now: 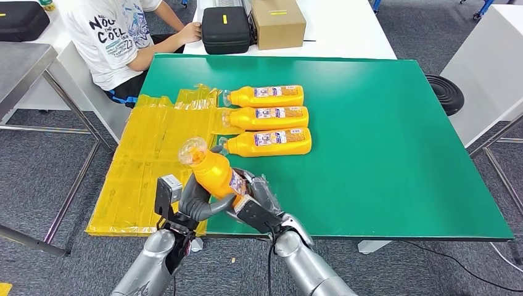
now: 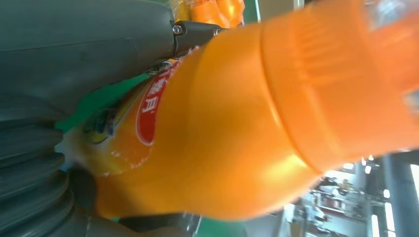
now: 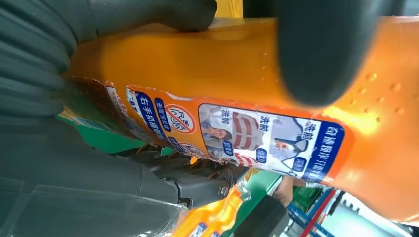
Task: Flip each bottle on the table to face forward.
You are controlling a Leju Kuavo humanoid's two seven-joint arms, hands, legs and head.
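Four orange bottles are in the scene, all glossy moulded plastic with clear caps and printed paper labels. Three lie on their sides in a tidy column on the matte green table: the far bottle, the middle bottle and the near bottle, caps toward the left, blue-and-white labels facing up. They lie close side by side near the table's left part.

The fourth, the held bottle, is lifted above the table's near-left corner, tilted with its clear cap up and to the left. Both hands grip it. The left hand, smooth grey with a thick thumb and a ribbed cover, wraps the body from the left; in the left wrist view the bottle's rounded shoulder and ridged orange neck band are close, with a red oval on its label. The right hand, dark-fingered, clasps the lower body from the right; the right wrist view shows the blue-and-white back label with small pictures, droplets on the shiny plastic, and a torn label edge by the palm.

Crinkled yellow plastic sheets cover the left part of the table. A person in a white printed shirt sits at the far left. On a white table beyond stand one black case and one cardboard box
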